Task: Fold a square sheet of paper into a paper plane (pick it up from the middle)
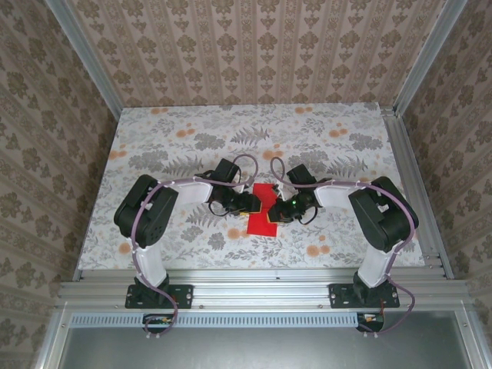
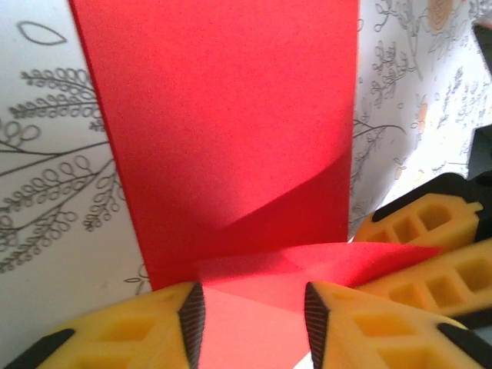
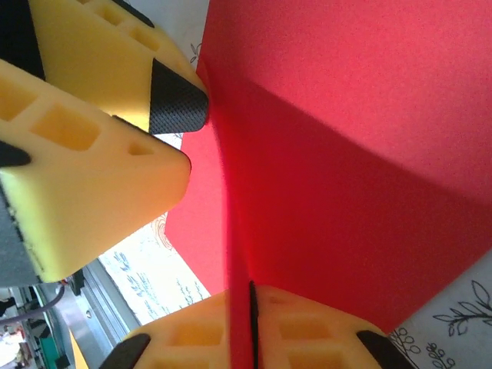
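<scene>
risk: the right gripper (image 3: 251, 323) pinches only a thin raised fold; a pull could, i judge, tear it or drag the crease askew, since the left gripper (image 2: 252, 315) clamps nothing.
right jaws: closed tight on the upright fold of the square sheet of paper (image 2: 231, 138).
left jaws: partly apart, straddling the paper's end, one tip touching the fold.
paper: red, part folded, mid tabletop (image 1: 154, 154), nearer the near edge.

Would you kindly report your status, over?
Right pincer shut on red paper, fold raised. Left pincer open, astride the paper. No obstruction seen.
</scene>
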`<state>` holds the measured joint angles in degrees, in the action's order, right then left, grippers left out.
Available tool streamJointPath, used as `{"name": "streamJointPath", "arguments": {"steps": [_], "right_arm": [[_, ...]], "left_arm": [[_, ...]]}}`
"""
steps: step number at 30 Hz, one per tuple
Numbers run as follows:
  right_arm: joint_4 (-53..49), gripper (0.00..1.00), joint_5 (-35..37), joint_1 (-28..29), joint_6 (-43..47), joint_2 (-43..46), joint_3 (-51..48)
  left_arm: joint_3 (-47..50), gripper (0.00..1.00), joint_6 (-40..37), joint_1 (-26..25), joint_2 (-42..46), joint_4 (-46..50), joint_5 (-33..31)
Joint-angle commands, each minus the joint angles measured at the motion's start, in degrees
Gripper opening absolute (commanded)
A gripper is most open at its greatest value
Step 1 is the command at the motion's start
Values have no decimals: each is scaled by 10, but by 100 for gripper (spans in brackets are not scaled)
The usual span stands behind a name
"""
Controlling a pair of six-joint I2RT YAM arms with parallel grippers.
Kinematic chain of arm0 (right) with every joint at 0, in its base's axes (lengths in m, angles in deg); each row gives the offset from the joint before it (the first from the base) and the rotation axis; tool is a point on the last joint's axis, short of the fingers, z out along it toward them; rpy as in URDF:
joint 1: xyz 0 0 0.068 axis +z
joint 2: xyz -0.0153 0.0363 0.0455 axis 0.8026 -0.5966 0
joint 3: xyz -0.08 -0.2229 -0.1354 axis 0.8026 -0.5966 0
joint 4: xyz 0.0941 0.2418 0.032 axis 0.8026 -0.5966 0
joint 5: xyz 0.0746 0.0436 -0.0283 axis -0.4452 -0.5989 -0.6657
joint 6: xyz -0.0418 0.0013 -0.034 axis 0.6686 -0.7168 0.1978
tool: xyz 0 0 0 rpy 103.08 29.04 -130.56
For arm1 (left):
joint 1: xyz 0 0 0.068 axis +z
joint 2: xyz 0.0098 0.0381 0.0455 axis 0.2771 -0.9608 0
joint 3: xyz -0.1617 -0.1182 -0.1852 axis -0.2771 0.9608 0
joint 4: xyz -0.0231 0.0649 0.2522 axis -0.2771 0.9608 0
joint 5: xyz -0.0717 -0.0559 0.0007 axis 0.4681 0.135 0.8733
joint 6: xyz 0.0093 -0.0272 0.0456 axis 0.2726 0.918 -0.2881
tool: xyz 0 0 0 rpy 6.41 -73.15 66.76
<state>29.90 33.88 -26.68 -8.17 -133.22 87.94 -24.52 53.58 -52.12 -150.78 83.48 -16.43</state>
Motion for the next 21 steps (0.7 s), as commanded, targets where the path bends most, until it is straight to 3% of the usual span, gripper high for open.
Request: {"name": "streamJointPath", "arguments": {"steps": [1,8,21], "right_arm": [[-4,7,-6,2,-2,14,12],[34,3,-55,-4,-45,52,11],[112,2,-106,-15,-126,98,6]], "left_arm": [[3,48,-4,1,27,13,-12],[33,58,47,8,99,-22,-31],[180,62,268,12,209,-254,-87]]}}
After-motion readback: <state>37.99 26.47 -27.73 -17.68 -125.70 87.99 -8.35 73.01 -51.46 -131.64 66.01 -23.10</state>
